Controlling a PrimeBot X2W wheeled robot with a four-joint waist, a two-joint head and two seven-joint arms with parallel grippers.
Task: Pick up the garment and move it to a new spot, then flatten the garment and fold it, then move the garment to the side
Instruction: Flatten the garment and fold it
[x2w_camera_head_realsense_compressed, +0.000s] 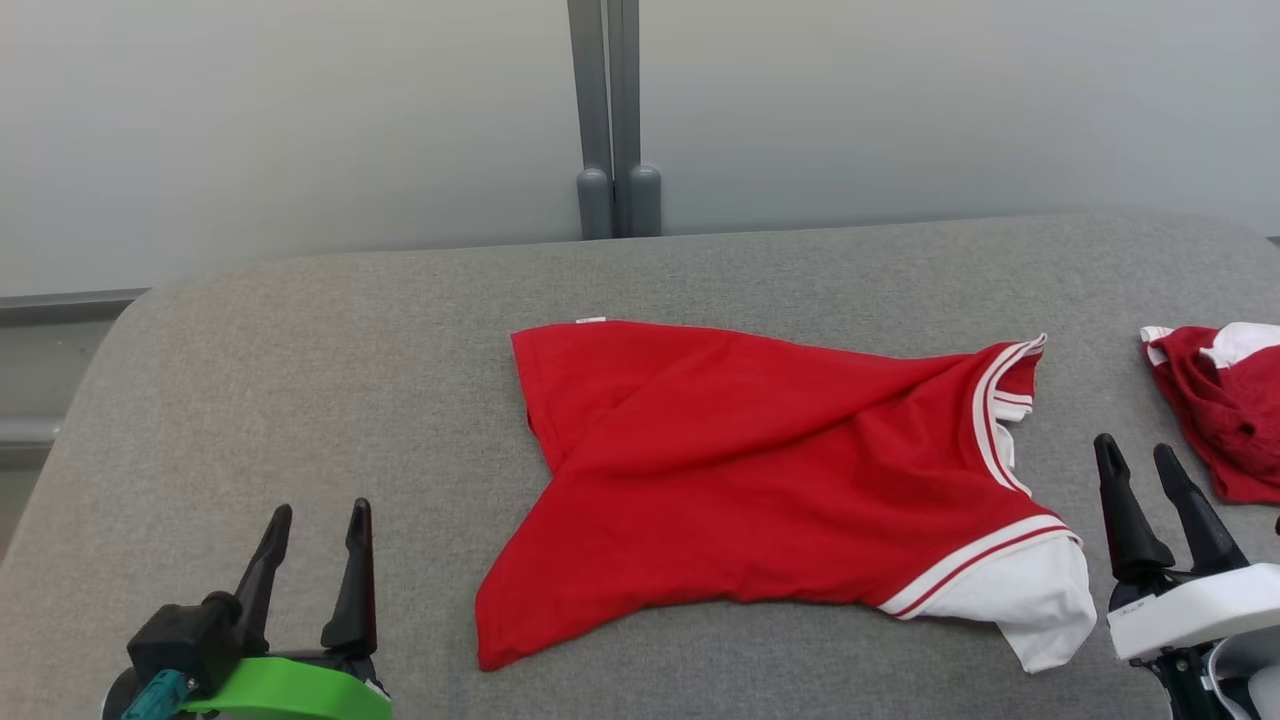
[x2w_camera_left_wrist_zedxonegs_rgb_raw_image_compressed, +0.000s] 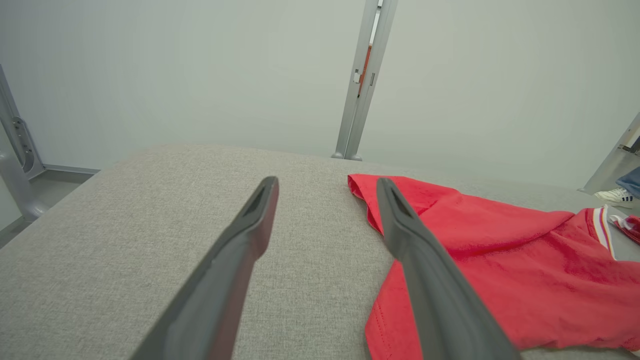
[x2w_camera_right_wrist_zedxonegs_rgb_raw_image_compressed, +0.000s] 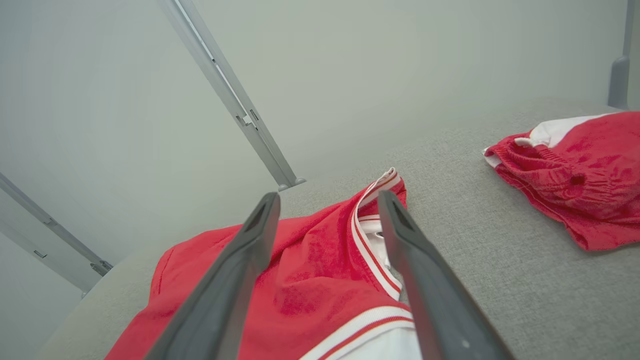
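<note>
The garment (x2w_camera_head_realsense_compressed: 760, 480), a red shirt with white trim at the collar and sleeve, is lying loose in the middle of the grey fabric-covered worktop (x2w_camera_head_realsense_compressed: 300, 380), a little toward the right edge. Its white-cuffed sleeve (x2w_camera_head_realsense_compressed: 1040, 595) is pointing toward the near right corner. Nothing is holding it.

The left jaws are standing wide open and empty near the near left corner, with bare worktop between them and the shirt's nearest corner. The right jaws are also standing open and gripping nothing. They are hovering at the near edge just beside the white sleeve, and in the right wrist view they are pointing over the striped collar (x2w_camera_right_wrist_zedxonegs_rgb_raw_image_compressed: 372, 235) without appearing to touch it.

A second red and white garment (x2w_camera_head_realsense_compressed: 1225, 400) is lying crumpled at the right edge, well apart from the shirt.

Judging by how things lie, the first step is looking finished, since the shirt is sitting released on open worktop with room around it. Flattening is looking only partly done at best. A long diagonal crease is running across the body, the far left corner is curling under, and the collar end is bunching up. No fold is showing, and the shirt is not lying off to the side, so smoothing, folding and the final move are all remaining.
</note>
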